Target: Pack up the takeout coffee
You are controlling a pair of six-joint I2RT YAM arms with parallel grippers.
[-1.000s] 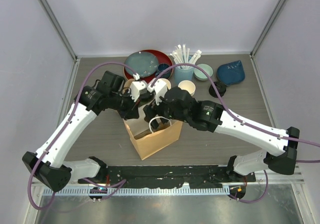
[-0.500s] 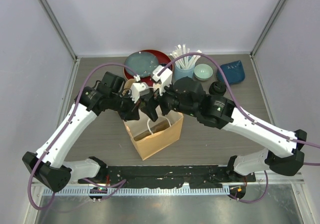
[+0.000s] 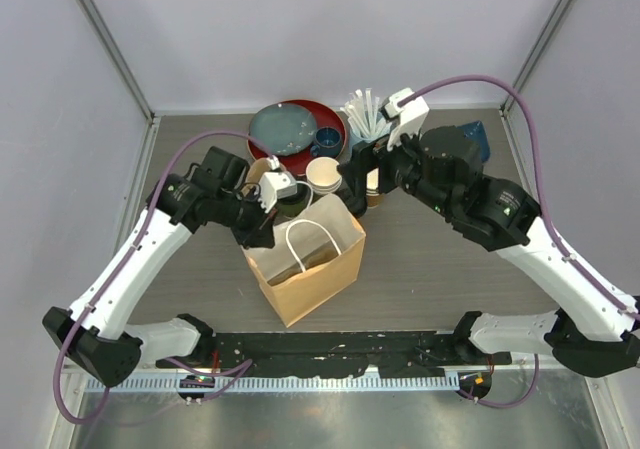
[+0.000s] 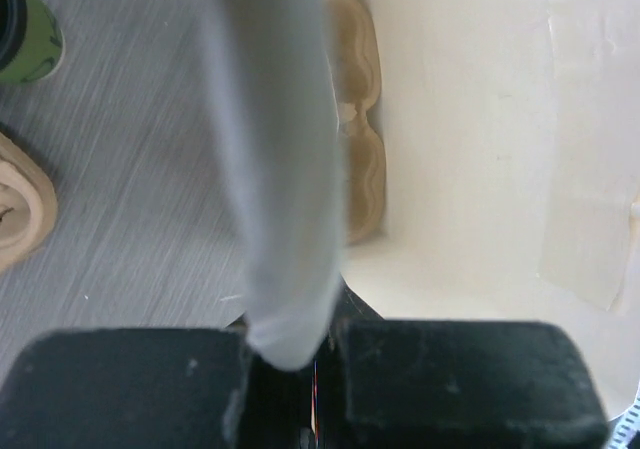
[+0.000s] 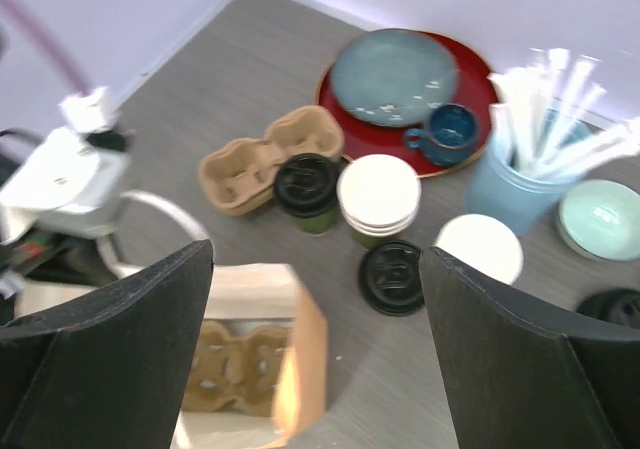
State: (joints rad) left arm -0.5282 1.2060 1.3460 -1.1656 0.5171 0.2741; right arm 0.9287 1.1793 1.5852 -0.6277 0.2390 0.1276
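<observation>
Pinching bag [image 3: 305, 279] rim in left gripper [image 4: 290, 369]; holding right gripper [image 5: 315, 259] spread wide. Showing green cup [image 5: 307, 194] and brown cup [image 5: 392, 277] just beyond bag in right wrist view; green only in left.

Claw [image 5: 316, 354] spread wide; green cup [image 5: 308, 191], loose black lid on table [image 5: 250, 89].
</observation>
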